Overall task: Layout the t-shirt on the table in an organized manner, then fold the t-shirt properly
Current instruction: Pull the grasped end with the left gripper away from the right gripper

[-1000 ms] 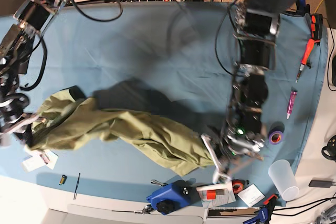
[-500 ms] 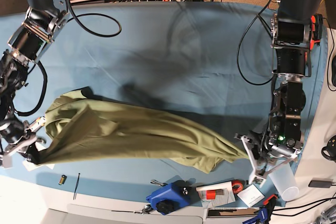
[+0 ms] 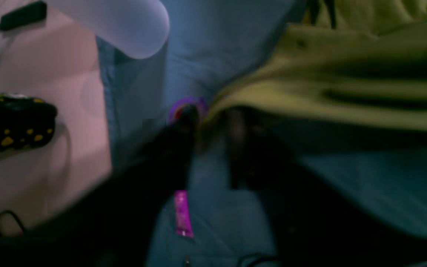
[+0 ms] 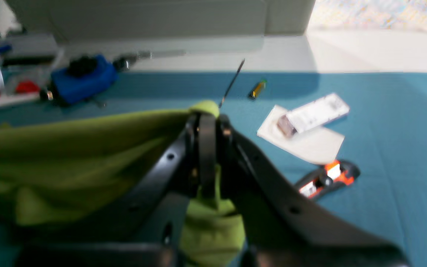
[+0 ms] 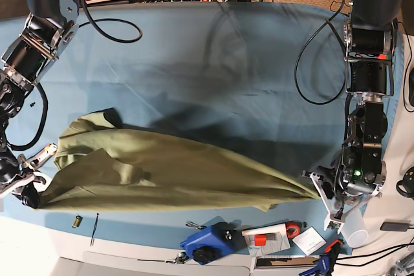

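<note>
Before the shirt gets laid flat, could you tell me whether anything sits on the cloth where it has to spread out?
Nothing visible does. The table beyond the t-shirt is bare; the blue tool, battery and papers lie along the near edge.

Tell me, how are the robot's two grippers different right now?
The right gripper is pinched shut on a bunch of the t-shirt; the left gripper shows a gap between its fingers, with the shirt's tip just at them. In the base view, the right gripper is at the shirt's left end and the left gripper at its right end. Both are well above the table, one at each end of the stretched shirt.
</note>
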`<action>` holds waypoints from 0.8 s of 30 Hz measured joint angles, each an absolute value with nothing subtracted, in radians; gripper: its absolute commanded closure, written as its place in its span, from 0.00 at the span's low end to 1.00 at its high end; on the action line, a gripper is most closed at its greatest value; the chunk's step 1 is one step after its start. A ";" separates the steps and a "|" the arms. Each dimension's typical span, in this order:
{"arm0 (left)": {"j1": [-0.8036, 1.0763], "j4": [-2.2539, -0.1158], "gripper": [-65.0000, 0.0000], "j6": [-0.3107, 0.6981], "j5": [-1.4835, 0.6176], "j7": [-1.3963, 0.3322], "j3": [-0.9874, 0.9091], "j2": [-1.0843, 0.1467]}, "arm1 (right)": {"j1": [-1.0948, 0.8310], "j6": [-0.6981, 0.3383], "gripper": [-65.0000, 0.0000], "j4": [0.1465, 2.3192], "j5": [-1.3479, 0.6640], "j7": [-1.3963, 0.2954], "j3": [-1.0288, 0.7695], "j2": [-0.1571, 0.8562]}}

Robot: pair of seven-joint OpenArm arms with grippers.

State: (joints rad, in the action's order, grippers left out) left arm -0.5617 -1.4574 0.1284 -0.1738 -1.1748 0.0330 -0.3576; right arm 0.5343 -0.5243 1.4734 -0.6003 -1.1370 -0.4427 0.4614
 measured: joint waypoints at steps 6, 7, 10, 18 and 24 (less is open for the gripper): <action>-0.561 -1.457 0.56 0.131 -0.173 -1.205 0.033 -0.360 | 0.534 -0.524 1.00 1.473 -0.600 -1.137 -0.443 0.462; -0.561 -1.457 0.56 0.131 -0.174 -1.204 0.033 -0.360 | 0.535 -0.524 1.00 1.473 -0.600 -1.137 -0.443 0.462; -0.562 -1.457 0.56 0.185 -0.225 -1.203 0.033 -0.361 | 0.534 -0.524 1.00 1.473 -0.600 -1.139 -0.443 0.462; -0.565 -1.437 0.56 0.484 -0.379 -0.885 0.072 -0.352 | 0.534 -0.524 1.00 1.473 -0.600 -1.152 -0.443 0.462; -0.619 -1.245 0.56 0.437 -0.253 -0.814 0.188 -0.353 | 0.518 -0.524 1.00 1.473 -0.600 -1.154 -0.443 0.461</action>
